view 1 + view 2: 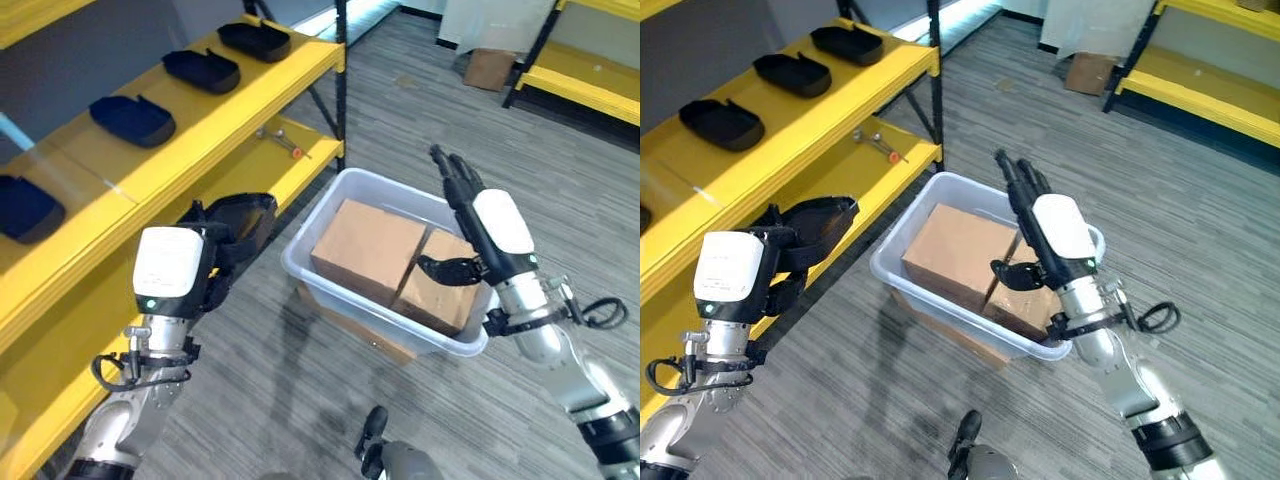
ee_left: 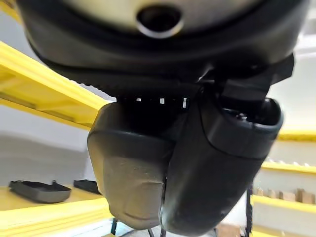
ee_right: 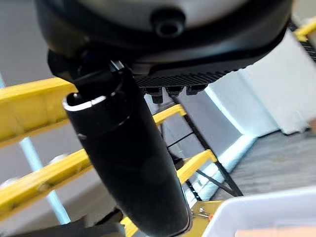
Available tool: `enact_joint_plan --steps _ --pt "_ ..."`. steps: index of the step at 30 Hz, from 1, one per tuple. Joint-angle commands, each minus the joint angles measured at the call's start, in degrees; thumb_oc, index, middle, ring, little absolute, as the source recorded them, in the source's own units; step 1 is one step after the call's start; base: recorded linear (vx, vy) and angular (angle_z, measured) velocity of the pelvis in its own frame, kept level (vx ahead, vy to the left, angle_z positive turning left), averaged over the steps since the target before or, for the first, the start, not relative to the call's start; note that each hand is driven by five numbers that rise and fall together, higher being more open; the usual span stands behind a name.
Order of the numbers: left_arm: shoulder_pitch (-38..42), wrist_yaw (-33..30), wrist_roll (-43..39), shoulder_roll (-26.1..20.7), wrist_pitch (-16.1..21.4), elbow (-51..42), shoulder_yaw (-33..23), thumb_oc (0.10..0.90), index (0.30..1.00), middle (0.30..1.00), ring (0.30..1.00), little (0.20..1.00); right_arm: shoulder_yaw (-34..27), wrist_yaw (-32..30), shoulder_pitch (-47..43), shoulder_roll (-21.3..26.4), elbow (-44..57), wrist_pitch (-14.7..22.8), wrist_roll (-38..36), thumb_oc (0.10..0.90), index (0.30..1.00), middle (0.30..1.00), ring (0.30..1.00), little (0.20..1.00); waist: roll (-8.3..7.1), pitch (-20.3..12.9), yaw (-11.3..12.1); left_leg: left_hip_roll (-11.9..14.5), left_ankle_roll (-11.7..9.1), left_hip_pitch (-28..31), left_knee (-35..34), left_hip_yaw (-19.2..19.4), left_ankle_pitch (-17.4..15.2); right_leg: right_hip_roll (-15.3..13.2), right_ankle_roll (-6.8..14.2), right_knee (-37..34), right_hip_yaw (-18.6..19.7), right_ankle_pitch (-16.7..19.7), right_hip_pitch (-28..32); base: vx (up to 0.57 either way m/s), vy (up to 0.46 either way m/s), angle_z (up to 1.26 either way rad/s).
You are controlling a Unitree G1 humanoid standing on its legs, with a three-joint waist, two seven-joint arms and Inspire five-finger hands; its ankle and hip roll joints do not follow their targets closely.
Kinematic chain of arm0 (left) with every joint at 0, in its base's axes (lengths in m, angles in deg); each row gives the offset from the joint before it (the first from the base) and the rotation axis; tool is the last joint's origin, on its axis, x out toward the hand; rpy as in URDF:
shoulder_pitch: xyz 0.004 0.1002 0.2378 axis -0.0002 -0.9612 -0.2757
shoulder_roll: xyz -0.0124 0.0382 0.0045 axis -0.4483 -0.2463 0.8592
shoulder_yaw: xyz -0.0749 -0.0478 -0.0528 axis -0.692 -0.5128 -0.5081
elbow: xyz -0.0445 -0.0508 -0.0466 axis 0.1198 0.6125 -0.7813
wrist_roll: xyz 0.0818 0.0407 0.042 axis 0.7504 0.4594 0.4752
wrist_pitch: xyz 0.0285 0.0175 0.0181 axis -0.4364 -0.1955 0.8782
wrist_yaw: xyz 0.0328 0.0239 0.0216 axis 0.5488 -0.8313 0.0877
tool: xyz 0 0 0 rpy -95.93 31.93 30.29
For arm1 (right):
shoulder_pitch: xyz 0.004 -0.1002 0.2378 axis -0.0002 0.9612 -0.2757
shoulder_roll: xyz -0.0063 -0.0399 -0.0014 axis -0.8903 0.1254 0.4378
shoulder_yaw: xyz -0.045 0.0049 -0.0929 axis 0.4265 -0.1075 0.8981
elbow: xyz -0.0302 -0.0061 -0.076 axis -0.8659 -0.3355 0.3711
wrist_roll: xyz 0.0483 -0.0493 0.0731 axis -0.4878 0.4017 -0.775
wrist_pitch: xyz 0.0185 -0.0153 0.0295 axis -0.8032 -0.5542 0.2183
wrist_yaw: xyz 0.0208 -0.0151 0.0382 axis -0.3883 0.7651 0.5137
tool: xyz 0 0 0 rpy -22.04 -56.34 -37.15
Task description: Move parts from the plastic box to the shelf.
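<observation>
A clear plastic box (image 1: 345, 184) stands on the floor in the middle, with two brown cardboard boxes (image 1: 367, 248) packed side by side in it. My left hand (image 1: 175, 265) is at the lower left, beside the yellow shelf (image 1: 205, 135), shut on a black moulded part (image 1: 250, 215) that juts toward the box. This black part (image 2: 131, 173) shows close up in the left wrist view. Over the box's right side, my right hand (image 1: 495, 225) is open, fingers straight and pointing away, thumb above the right cardboard box. Several black parts (image 1: 132, 118) lie in a row on the shelf's upper level.
A small tool with a red handle (image 1: 287, 146) lies on the shelf's lower level. The plastic box rests on a flat cardboard piece (image 1: 365, 338). A second yellow shelf (image 1: 580, 75) and a cardboard box (image 1: 490, 68) stand at the far right. Grey floor surrounds the box.
</observation>
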Motion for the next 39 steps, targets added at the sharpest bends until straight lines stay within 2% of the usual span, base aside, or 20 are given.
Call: enact_joint_plan --steps 1,3,6,7,13,14,18,20,23,24,26,28,29,30,31,32,34,35,37,39 --pt "1.66 -6.47 -1.59 -2.50 1.40 -8.29 -5.10 0.400 0.300 0.300 0.300 0.300 -2.49 -3.01 -0.69 0.13 5.24 4.28 -4.01 0.900 1.000 1.000 1.000 1.000 1.09 -9.60 0.20 1.58 0.28 -1.95 -3.61 -1.38 1.56 -4.07 13.27 -1.31 3.70 -0.18 5.63 0.06 0.216 0.53" --pt "1.45 -6.78 -1.80 -2.56 1.62 -8.88 -5.37 0.400 0.300 0.300 0.300 0.300 -3.67 -2.97 0.61 -0.50 5.87 4.30 -4.34 0.900 1.000 1.000 1.000 1.000 1.10 -9.91 0.89 0.15 0.54 -1.16 -7.08 -1.91 2.47 -5.55 14.35 -1.66 2.30 1.30 6.21 0.03 0.251 0.24" --pt "0.79 -7.65 -1.94 -2.48 1.67 -10.08 -6.39 0.400 0.300 0.300 0.300 0.300 -4.07 -3.26 1.26 -1.53 6.16 4.30 -4.75 0.900 1.000 1.000 1.000 1.000 0.80 -9.78 1.67 -1.14 1.32 -2.14 -7.26 -2.66 1.89 -7.07 15.48 -2.25 1.21 3.10 6.82 0.00 0.190 0.27" --pt "-0.01 -8.77 -1.71 -2.68 1.16 -10.48 -7.14 0.400 0.300 0.300 0.300 0.300 -3.42 -3.35 1.08 -2.26 6.87 4.15 -4.02 0.900 1.000 1.000 1.000 1.000 0.27 -9.81 2.53 -2.91 2.37 -2.51 -7.30 -3.57 0.92 -8.83 16.99 -3.12 0.22 5.08 7.46 0.00 0.289 0.56" --pt "-1.42 -10.74 -0.86 -3.09 0.15 -12.24 -9.23 0.400 0.300 0.300 0.300 0.300 -1.02 -3.21 -0.26 -3.75 7.28 3.46 -1.42 0.900 1.000 1.000 1.000 1.000 -1.62 -9.49 4.90 -7.94 5.32 -3.05 -7.31 -6.33 -1.09 -13.02 19.71 -3.03 -1.11 8.40 9.04 -0.01 0.248 0.37" --pt "-1.75 -11.07 -0.53 -3.07 -0.14 -13.03 -9.77 0.400 0.300 0.300 0.300 0.300 -0.71 -3.34 -0.42 -4.08 6.90 2.94 -0.28 0.900 1.000 1.000 1.000 1.000 -2.29 -9.59 5.58 -9.58 6.27 -3.19 -7.31 -7.55 -1.47 -14.48 20.74 -3.07 -1.55 10.23 9.67 -0.01 0.296 0.77" --pt "-2.32 -12.01 0.14 -3.02 -0.59 -14.08 -10.78 0.400 0.300 0.300 0.300 0.300 -0.28 -3.78 -0.23 -5.28 6.34 2.12 1.56 0.900 1.000 1.000 1.000 1.000 -3.17 -9.68 6.50 -12.21 7.44 -3.48 -7.31 -8.92 -1.90 -16.83 21.49 -2.97 -1.90 12.79 10.20 -0.01 0.222 0.36" --pt "-2.35 -12.23 0.22 -3.01 -0.90 -14.25 -11.10 0.400 0.300 0.300 0.300 0.300 -0.29 -3.94 0.03 -5.75 6.15 1.84 1.92 0.900 1.000 1.000 1.000 1.000 -3.35 -9.68 6.75 -12.67 7.74 -3.54 -7.31 -9.18 -1.96 -17.28 21.53 -2.81 -2.03 12.70 10.26 0.00 0.155 0.18" --pt "-2.24 -12.77 -0.11 -3.12 -1.47 -14.17 -11.54 0.400 0.300 0.300 0.300 0.300 0.44 -4.04 0.55 -6.62 5.54 1.18 3.34 0.900 1.000 1.000 1.000 1.000 -3.54 -9.08 6.20 -13.62 8.82 -2.73 -7.31 -10.43 -2.40 -18.29 21.42 0.57 1.48 13.47 9.22 0.00 0.180 0.19" --pt "-2.06 -12.94 -0.18 -3.31 -1.70 -13.88 -11.36 0.400 0.300 0.300 0.300 0.300 0.57 -4.08 0.66 -6.70 5.39 1.04 4.03 0.900 1.000 1.000 1.000 1.000 -3.79 -8.42 5.11 -14.14 9.34 -2.85 -7.31 -10.45 -1.68 -17.73 20.54 1.37 5.08 14.13 7.81 -0.03 0.138 0.16" --pt "-1.81 -12.82 -0.46 -3.44 -1.80 -12.92 -11.09 0.400 0.300 0.300 0.300 0.300 0.82 -3.72 0.98 -6.73 5.15 1.03 4.53 0.900 1.000 1.000 1.000 1.000 -3.82 -8.12 3.83 -14.31 9.76 -2.66 -7.31 -11.22 -1.47 -14.24 19.43 2.08 14.31 12.06 4.91 -0.02 0.129 0.40" --pt "-1.93 -12.29 -0.69 -3.20 -1.77 -11.87 -10.81 0.400 0.300 0.300 0.300 0.300 0.67 -2.85 1.99 -6.58 4.95 1.63 3.85 0.900 1.000 1.000 1.000 1.000 -3.73 -8.14 2.79 -14.02 10.14 -2.84 -7.31 -11.64 -0.69 -6.77 16.18 4.18 21.87 5.35 2.56 0.02 0.087 0.19" --pt "-2.52 -11.36 -0.87 -2.83 -1.82 -11.03 -10.66 0.400 0.300 0.300 0.300 0.300 0.00 -2.18 3.52 -6.11 4.92 2.33 2.94 0.900 1.000 1.000 1.000 1.000 -4.00 -8.40 1.75 -14.55 10.48 -2.97 -7.31 -12.85 -0.43 -0.04 14.33 4.78 26.29 1.19 2.01 0.03 0.038 -0.11" --pt "-2.55 -11.35 -0.87 -2.81 -1.82 -11.05 -10.66 0.400 0.300 0.300 0.300 0.300 -0.06 -2.12 3.61 -6.07 5.00 2.36 2.88 0.900 1.000 1.000 1.000 1.000 -4.01 -8.50 1.83 -14.50 10.39 -3.19 -7.31 -12.73 -0.20 0.02 14.11 4.81 26.32 1.40 1.75 0.06 0.044 0.01" --pt "-2.80 -10.85 -1.13 -2.57 -1.85 -10.34 -10.33 0.400 0.300 0.300 0.300 0.300 -0.33 -1.71 4.53 -5.83 4.92 2.82 2.01 0.900 1.000 1.000 1.000 1.000 -4.23 -8.77 1.05 -14.98 10.50 -3.43 -7.31 -13.83 -0.06 3.52 13.40 4.26 29.14 0.06 1.53 0.02 0.006 0.12" --pt "-2.80 -10.85 -1.13 -2.57 -1.85 -10.34 -10.33 0.400 0.300 0.300 0.300 0.300 -0.33 -1.71 4.53 -5.83 4.92 2.82 2.01 0.900 1.000 1.000 1.000 1.000 -4.23 -8.77 1.05 -14.98 10.50 -3.43 -7.31 -13.83 -0.06 3.52 13.40 4.26 29.14 0.06 1.53 0.03 0.007 0.33" --pt "-2.87 -10.03 -1.60 -2.20 -1.61 -9.85 -9.80 0.400 0.300 0.300 0.300 0.300 -0.87 -1.39 5.86 -5.12 5.11 3.48 1.00 0.900 1.000 1.000 1.000 1.000 -4.48 -9.42 -0.02 -15.68 10.33 -4.79 -7.31 -15.58 0.87 7.82 12.14 1.89 33.66 0.32 0.81 -0.01 -0.021 0.46" --pt "-2.29 -9.89 -1.94 -1.91 -1.96 -8.87 -9.20 0.400 0.300 0.300 0.300 0.300 -1.35 -1.67 6.90 -4.61 5.62 4.17 0.57 0.900 1.000 1.000 1.000 1.000 -4.75 -9.30 -0.59 -16.29 9.85 -6.12 -7.31 -17.27 2.01 9.18 11.73 -0.94 37.46 1.84 0.30 0.01 -0.034 0.71" --pt "-2.33 -9.56 -1.81 -1.77 -1.43 -9.05 -8.79 0.400 0.300 0.300 0.300 0.300 -1.38 -1.42 7.10 -4.57 5.60 3.93 0.43 0.900 1.000 1.000 1.000 1.000 -4.81 -9.41 -0.62 -16.21 9.87 -5.66 -7.31 -17.77 1.65 8.43 11.96 -2.06 36.20 1.75 1.48 0.03 -0.054 1.02" --pt "-3.39 -8.52 -1.84 -0.28 -0.47 -10.35 -8.33 0.400 0.300 0.300 0.300 0.300 -2.13 -1.36 7.36 -4.02 5.97 4.02 -0.22 0.900 1.000 1.000 1.000 1.000 -4.61 -10.80 -0.70 -15.97 9.61 -6.02 -7.31 -16.90 2.06 8.80 11.86 -5.83 36.24 3.45 3.41 0.07 -0.083 0.16"
